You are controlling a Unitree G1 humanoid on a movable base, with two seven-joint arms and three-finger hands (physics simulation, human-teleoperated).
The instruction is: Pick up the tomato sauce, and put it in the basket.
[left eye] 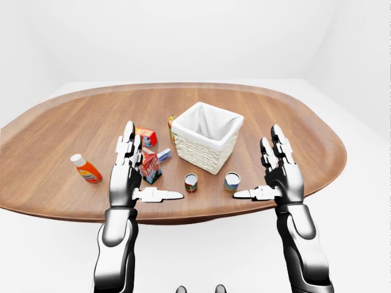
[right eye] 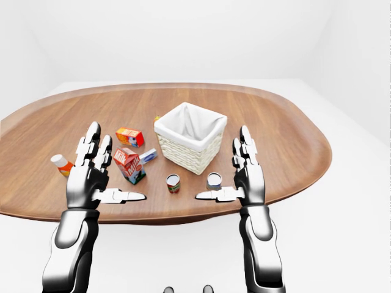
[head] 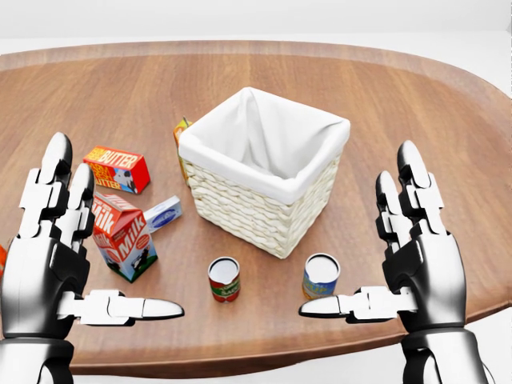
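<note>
The tomato sauce (head: pixel 225 279) is a small red-labelled can standing upright on the wooden table (head: pixel 144 80), just below the basket in the head view. The wicker basket (head: pixel 264 210) has a white cloth lining and holds nothing I can see. My left hand (head: pixel 118 240) hovers open at the lower left, fingers up and thumb pointing right, left of the can. At the lower right my right hand (head: pixel 356 228) is open in mirror pose, right of the can. Neither hand touches anything.
A blue-and-yellow can (head: pixel 321 277) stands right of the tomato sauce. A milk carton (head: pixel 124 236), a butter box (head: pixel 118 169), a small white-blue box (head: pixel 162 214) and an orange carton (head: pixel 182 132) lie left of the basket. An orange bottle (left eye: pixel 85 169) stands far left.
</note>
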